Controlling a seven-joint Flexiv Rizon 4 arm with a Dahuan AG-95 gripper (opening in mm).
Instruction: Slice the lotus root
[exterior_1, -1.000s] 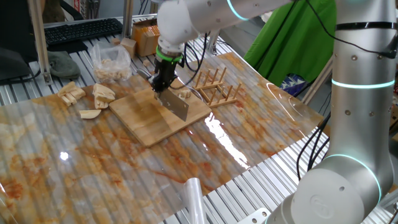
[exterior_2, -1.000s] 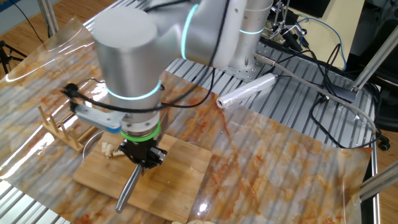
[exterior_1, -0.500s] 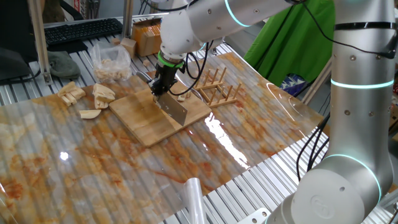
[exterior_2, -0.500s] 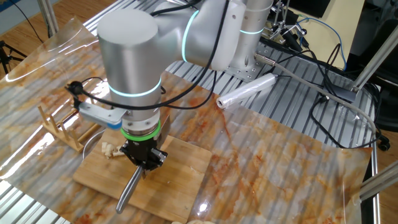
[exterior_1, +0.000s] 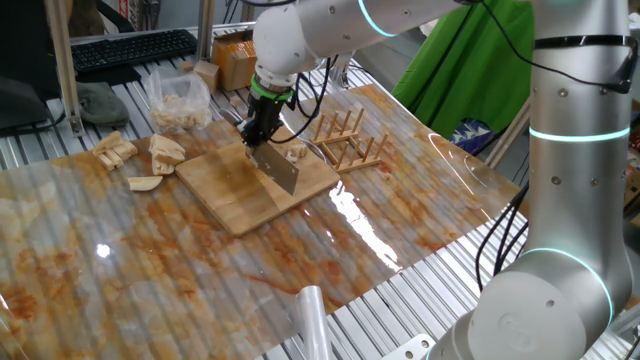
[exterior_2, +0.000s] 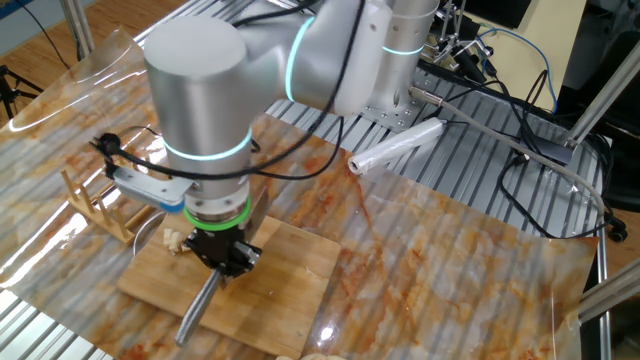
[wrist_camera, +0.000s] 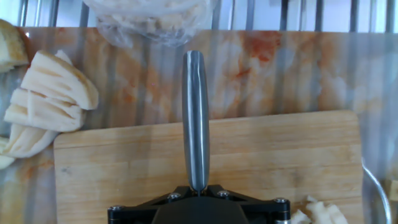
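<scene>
My gripper (exterior_1: 262, 131) is shut on the handle of a knife (exterior_1: 281, 168), whose blade hangs over the wooden cutting board (exterior_1: 240, 190). The other fixed view shows the gripper (exterior_2: 222, 256) above the board (exterior_2: 295, 268) with the knife (exterior_2: 198, 308) pointing down and toward the front. The hand view looks along the knife's steel handle (wrist_camera: 195, 118) over the board (wrist_camera: 280, 155). Small cut lotus root pieces (exterior_1: 294, 152) lie at the board's edge by the blade; they also show as lotus root pieces (exterior_2: 175, 238) and as lotus root bits (wrist_camera: 317, 211).
Larger lotus root chunks (exterior_1: 150, 155) lie on the table left of the board, seen also as chunks (wrist_camera: 50, 99). A plastic bag of pieces (exterior_1: 178, 98) sits behind the board. A wooden rack (exterior_1: 350, 140) stands right of it. A plastic roll (exterior_2: 395, 147) lies near the arm's base.
The gripper and knife have shifted slightly sideways over the board, toward the plastic bag side. The grip on the knife is unchanged and the lotus root pieces have not moved.
</scene>
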